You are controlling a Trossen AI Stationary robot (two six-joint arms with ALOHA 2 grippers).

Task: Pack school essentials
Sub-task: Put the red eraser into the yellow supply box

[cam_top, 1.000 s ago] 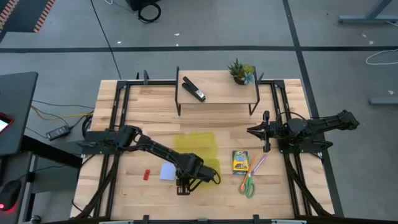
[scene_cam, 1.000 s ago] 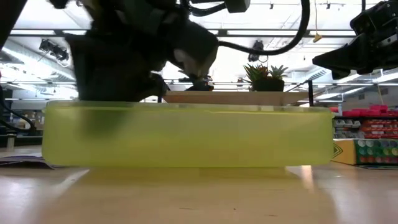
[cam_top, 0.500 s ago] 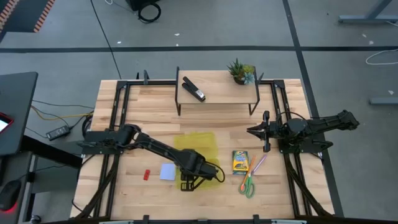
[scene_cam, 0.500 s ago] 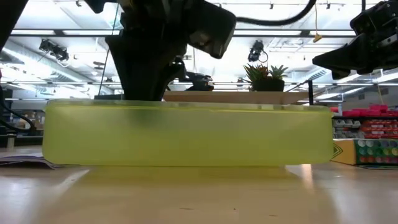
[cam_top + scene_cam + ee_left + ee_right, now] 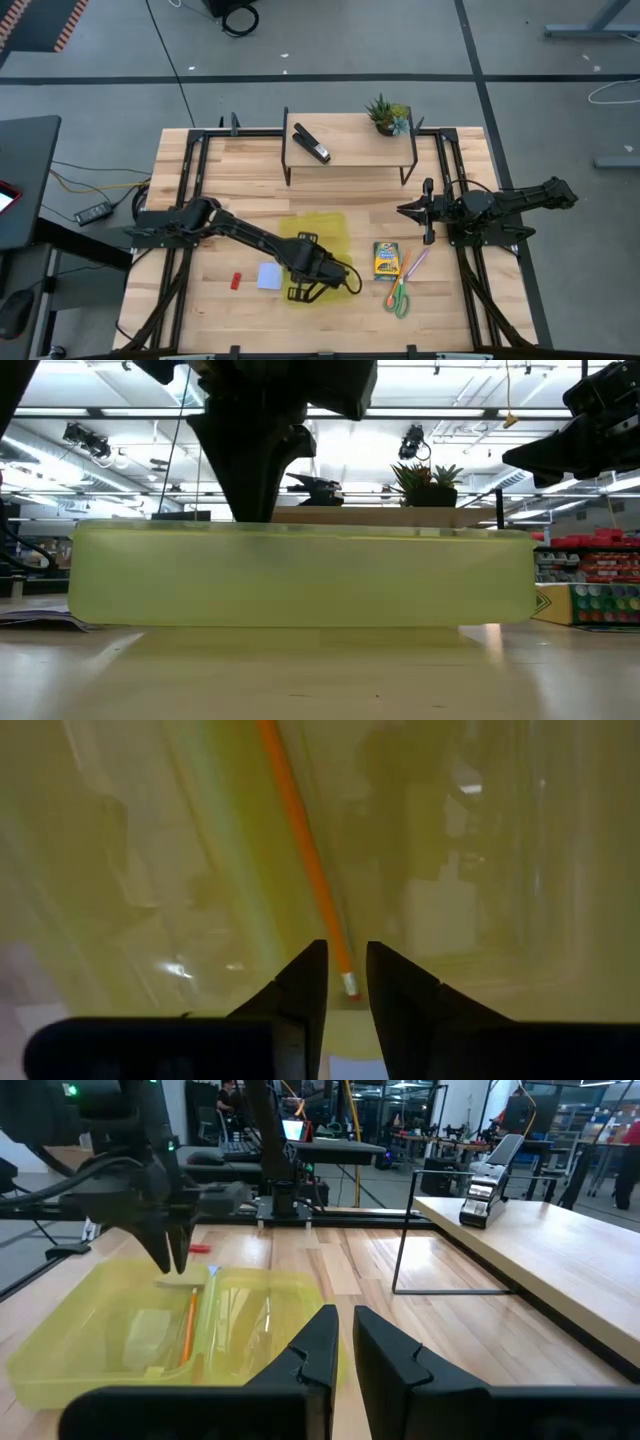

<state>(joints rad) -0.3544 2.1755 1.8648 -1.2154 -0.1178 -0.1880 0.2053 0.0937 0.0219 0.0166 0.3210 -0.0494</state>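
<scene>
The yellow translucent case [image 5: 322,238] lies mid-table and fills the low view [image 5: 300,575]. The orange pencil [image 5: 305,850] lies inside it, also seen in the right wrist view [image 5: 189,1325]. My left gripper [image 5: 305,272] points down over the case's near end, narrowly open. The pencil's eraser end [image 5: 349,984] shows in the gap below the fingertips, apart from both. The pale blue notepad [image 5: 269,276] and red eraser [image 5: 237,281] lie left of the case. The crayon box [image 5: 386,260], purple pen [image 5: 415,264] and green-handled scissors [image 5: 399,296] lie right of it. My right gripper [image 5: 420,212] waits, shut, at the right.
A raised wooden shelf [image 5: 350,145] on black legs stands at the far edge, carrying the black stapler [image 5: 311,144] and a small potted plant [image 5: 387,115]. Black rails run along both table sides. Bare wood shows between the case and the shelf.
My left gripper has risen a little and shifted slightly toward the far edge, staying over the near end of the yellow case. The right arm has kept still.
</scene>
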